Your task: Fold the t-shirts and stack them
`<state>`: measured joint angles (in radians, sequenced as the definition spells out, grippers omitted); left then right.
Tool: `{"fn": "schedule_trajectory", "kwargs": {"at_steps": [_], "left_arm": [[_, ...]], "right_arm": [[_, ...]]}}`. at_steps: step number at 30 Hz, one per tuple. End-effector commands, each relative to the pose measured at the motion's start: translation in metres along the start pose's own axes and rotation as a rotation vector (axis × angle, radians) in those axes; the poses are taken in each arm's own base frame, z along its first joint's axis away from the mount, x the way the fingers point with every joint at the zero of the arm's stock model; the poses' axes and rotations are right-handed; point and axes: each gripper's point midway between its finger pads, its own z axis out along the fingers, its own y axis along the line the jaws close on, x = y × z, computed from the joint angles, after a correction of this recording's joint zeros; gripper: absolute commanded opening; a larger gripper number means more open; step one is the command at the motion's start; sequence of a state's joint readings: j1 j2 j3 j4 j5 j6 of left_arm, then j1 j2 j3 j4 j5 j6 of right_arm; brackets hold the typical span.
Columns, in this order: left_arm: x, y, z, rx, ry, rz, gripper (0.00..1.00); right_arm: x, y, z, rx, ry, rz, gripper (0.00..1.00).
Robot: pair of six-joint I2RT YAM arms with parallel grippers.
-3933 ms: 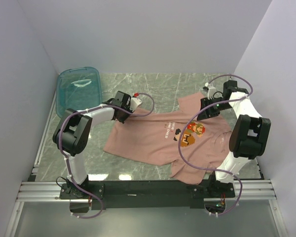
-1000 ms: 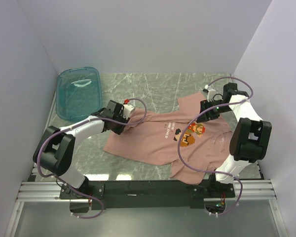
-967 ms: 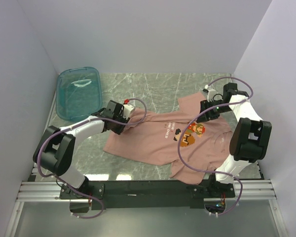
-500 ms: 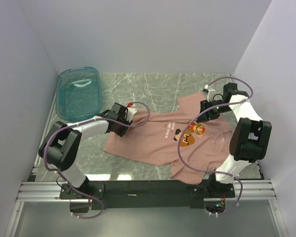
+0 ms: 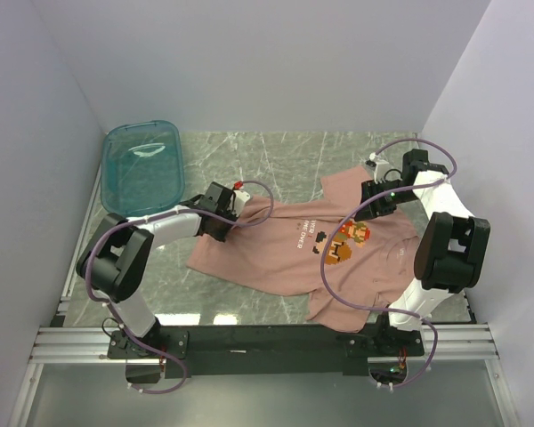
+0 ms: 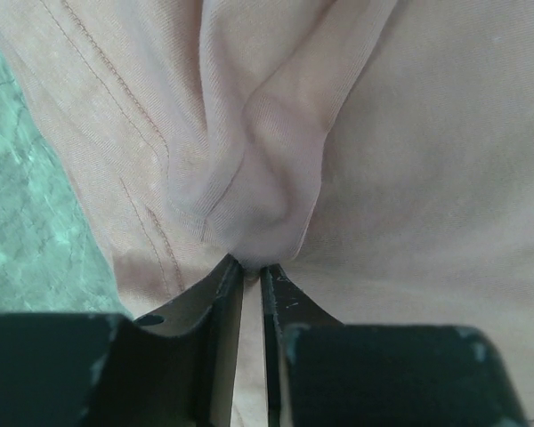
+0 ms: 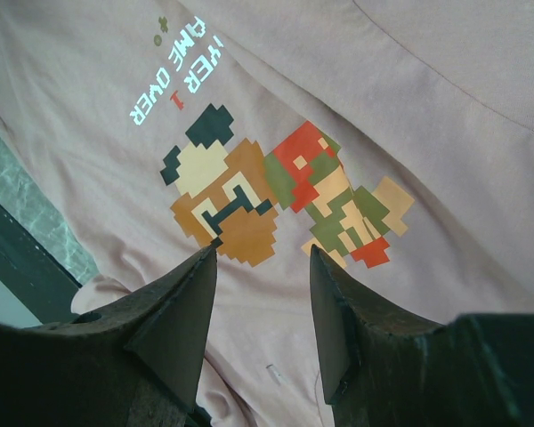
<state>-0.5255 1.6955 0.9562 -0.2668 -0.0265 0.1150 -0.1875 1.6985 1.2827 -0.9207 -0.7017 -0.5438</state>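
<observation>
From above, the dusty-pink t-shirt (image 5: 276, 258) is lying print side up on the green marble table (image 5: 276, 151), spreading from the middle toward the right arm, with its hem end pointing left. The left gripper (image 5: 234, 216) is reaching down onto the far left corner of the shirt, where the cloth is bunching into a small ridge. The right gripper (image 5: 371, 203) is sitting over the far right part of the shirt, just beside the pixel-figure print (image 5: 347, 240). A teal plastic tub (image 5: 142, 165) is standing at the far left of the table, well apart from the shirt. In the left wrist view, the left gripper (image 6: 252, 267) is pinching a raised fold of the t-shirt (image 6: 409, 178): its two dark fingers (image 6: 215, 302) are standing almost together, and the pink ridge is running into the narrow slit between their tips, with a strip of marble table (image 6: 27, 240) showing at the left. In the right wrist view, the right gripper (image 7: 262, 258) is hanging over the t-shirt (image 7: 445, 107) with its fingers spread and nothing between them, and the print (image 7: 276, 200) and the white lettering (image 7: 180, 71) are lying flat beneath the gap.
</observation>
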Motion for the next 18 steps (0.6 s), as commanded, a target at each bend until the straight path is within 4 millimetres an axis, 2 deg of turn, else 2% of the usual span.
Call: {"fn": "schedule_trajectory", "kwargs": {"at_steps": [1, 8, 18], "left_arm": [[-0.020, 0.003, -0.006, -0.016, -0.046, 0.006, 0.19], [-0.019, 0.002, -0.016, -0.011, -0.062, 0.005, 0.31], [-0.025, 0.004, -0.014, -0.023, -0.064, -0.007, 0.32]], "right_arm": [[-0.010, 0.005, -0.003, -0.007, -0.030, -0.032, 0.53], [-0.012, 0.004, -0.003, -0.010, -0.031, -0.027, 0.53], [-0.013, 0.003, -0.003, -0.009, -0.032, -0.028, 0.53]]}}
